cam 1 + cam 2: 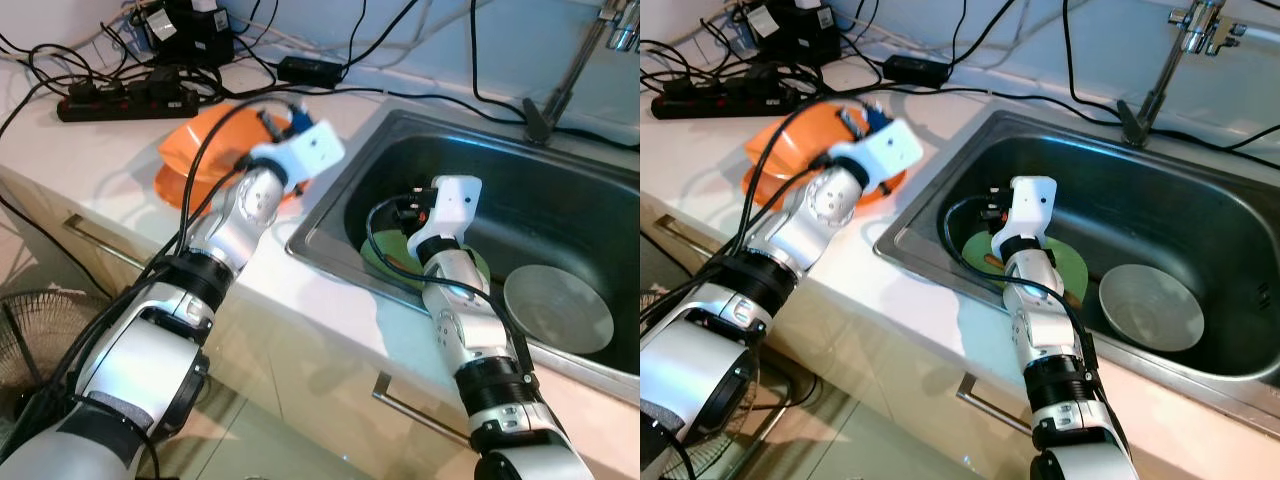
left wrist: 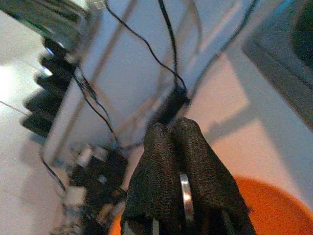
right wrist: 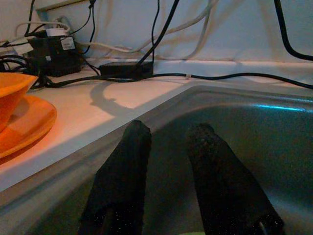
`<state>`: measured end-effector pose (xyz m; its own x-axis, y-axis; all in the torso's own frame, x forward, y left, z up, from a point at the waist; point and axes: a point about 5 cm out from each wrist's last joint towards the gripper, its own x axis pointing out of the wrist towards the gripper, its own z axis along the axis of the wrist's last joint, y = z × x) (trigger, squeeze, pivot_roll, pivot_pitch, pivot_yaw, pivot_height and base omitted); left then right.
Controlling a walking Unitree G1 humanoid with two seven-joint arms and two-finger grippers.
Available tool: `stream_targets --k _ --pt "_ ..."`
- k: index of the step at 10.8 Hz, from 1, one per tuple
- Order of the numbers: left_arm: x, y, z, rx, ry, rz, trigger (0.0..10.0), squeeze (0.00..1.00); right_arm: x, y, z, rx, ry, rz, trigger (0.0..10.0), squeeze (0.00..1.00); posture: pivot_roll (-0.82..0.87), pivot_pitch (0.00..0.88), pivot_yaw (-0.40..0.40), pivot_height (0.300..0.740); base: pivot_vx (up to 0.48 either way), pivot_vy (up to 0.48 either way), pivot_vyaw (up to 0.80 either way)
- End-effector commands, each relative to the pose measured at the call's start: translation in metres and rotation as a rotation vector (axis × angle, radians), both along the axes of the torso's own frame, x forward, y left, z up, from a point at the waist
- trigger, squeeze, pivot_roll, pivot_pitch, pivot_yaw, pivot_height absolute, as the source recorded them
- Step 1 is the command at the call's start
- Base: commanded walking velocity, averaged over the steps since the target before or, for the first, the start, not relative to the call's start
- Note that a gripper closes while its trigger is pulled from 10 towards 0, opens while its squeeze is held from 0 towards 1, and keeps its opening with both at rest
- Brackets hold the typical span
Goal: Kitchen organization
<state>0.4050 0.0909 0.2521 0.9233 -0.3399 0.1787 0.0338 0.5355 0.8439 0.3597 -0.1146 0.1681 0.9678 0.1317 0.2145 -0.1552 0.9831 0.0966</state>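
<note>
An orange bowl (image 1: 215, 140) sits on an orange plate (image 1: 172, 185) on the white counter, left of the sink. My left gripper (image 2: 171, 142) hovers just above the bowl, shut, with nothing between its fingers. Inside the steel sink (image 1: 330, 262) lies a green plate (image 1: 1068, 262) with a grey metal bowl (image 1: 557, 307) to its right. My right gripper (image 3: 168, 142) is held level just above the sink's rim, over the green plate's left edge, open, with nothing between its fingers.
A black power strip (image 1: 125, 100), an adapter (image 1: 312, 70) and many cables lie along the back of the counter. The faucet (image 1: 570, 70) stands behind the sink. Drawer handles (image 1: 410, 408) line the cabinet front, and a floor fan (image 1: 30, 330) stands at lower left.
</note>
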Motion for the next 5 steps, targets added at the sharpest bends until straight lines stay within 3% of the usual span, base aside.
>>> stream_targets --k 1,3,4,5 --pt "-0.003 -0.006 0.019 0.005 -0.103 -0.026 0.0 0.00 0.002 0.000 0.005 0.013 -0.017 -0.011 10.0 0.00 0.17 0.088 -0.007 0.740 0.000 0.000 0.00" --pt "-0.013 -0.017 0.037 0.016 -0.242 -0.082 0.0 0.00 0.003 0.000 0.005 0.014 -0.018 -0.014 10.0 0.00 0.17 0.084 -0.003 0.740 0.000 0.000 0.00" --pt "-0.027 -0.029 0.047 -0.090 -0.314 -0.195 2.1 0.00 0.004 0.000 0.006 0.015 -0.022 -0.013 10.0 0.00 0.17 0.080 -0.003 0.740 0.000 0.000 0.00" --pt "-0.033 -0.035 0.046 -0.145 -0.318 -0.268 10.0 0.00 0.004 0.000 0.008 0.016 -0.031 -0.008 10.0 0.00 0.17 0.073 0.000 0.740 0.000 0.000 0.00"
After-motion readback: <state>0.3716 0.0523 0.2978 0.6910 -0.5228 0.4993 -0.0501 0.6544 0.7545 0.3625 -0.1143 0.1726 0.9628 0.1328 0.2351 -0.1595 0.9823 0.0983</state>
